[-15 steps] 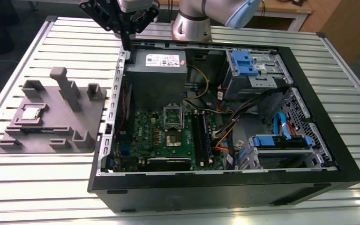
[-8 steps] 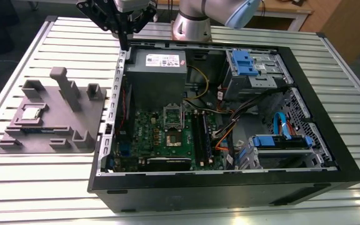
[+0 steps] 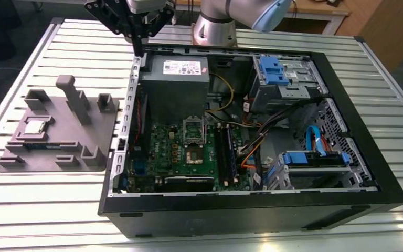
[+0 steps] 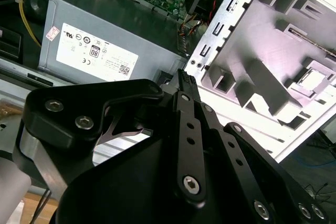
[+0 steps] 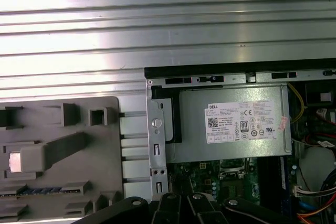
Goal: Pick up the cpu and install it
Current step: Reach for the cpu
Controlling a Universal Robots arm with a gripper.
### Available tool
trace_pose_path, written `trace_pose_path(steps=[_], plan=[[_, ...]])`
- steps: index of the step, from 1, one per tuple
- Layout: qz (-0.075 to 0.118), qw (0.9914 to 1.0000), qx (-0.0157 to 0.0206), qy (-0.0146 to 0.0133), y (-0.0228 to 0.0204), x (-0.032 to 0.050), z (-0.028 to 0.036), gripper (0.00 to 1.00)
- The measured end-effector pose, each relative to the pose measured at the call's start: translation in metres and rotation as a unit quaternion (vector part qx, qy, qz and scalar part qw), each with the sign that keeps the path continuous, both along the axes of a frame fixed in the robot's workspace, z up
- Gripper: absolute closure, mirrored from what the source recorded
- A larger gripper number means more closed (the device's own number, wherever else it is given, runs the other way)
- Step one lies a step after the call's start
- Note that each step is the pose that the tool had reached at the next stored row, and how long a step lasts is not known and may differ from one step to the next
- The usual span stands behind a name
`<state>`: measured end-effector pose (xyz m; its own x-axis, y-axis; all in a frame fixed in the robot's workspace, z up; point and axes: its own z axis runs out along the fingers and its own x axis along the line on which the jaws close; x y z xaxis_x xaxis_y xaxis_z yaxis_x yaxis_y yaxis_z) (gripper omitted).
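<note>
Gripper (image 4: 185, 77) closed and empty, above the case (image 3: 257, 205) corner. Cpu (image 3: 35, 126) sits in the tray (image 3: 98, 144), well apart. Socket (image 3: 194, 153) looks bare. Not yet picked up; install undone.

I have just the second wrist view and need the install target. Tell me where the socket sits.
Observer: In the exterior view, the socket sits in the middle of the green motherboard, below the power supply.
Operator: Now place the gripper against the cpu.
Observer: The gripper hangs over the case at its back corner, by the power supply. The cpu lies in the grey tray, toward the exterior view's left, apart from the gripper.
</note>
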<state>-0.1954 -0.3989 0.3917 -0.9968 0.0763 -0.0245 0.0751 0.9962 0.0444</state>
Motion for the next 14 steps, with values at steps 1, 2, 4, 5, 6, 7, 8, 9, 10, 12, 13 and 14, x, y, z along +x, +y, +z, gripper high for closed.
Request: trace_pose_path(steps=[1, 2, 4, 5, 6, 7, 8, 9, 10, 12, 13, 14], plan=[[0.000, 1.00000, 0.0000, 0.0000, 0.0000, 0.0000, 0.0000, 0.89], [0.000, 1.00000, 0.0000, 0.0000, 0.0000, -0.0001, 0.0000, 0.89], [0.000, 1.00000, 0.0000, 0.0000, 0.0000, -0.0004, 0.0000, 0.89], [0.000, 1.00000, 0.0000, 0.0000, 0.0000, -0.0009, 0.0000, 0.89], [0.000, 1.00000, 0.0000, 0.0000, 0.0000, -0.0015, 0.0000, 0.89], [0.000, 1.00000, -0.0001, 0.0000, 0.0000, -0.0024, 0.0000, 0.89], [0.000, 1.00000, 0.0000, 0.0000, 0.0000, -0.0034, 0.0000, 0.89], [0.000, 1.00000, 0.0000, 0.0000, 0.0000, -0.0043, 0.0000, 0.89], [0.000, 1.00000, 0.0000, 0.0000, 0.0000, -0.0050, 0.0000, 0.89], [0.000, 1.00000, 0.0000, 0.0000, 0.0000, -0.0051, 0.0000, 0.89], [0.000, 1.00000, 0.0000, 0.0000, 0.0000, -0.0054, 0.0000, 0.89], [0.000, 1.00000, 0.0000, 0.0000, 0.0000, -0.0056, 0.0000, 0.89]])
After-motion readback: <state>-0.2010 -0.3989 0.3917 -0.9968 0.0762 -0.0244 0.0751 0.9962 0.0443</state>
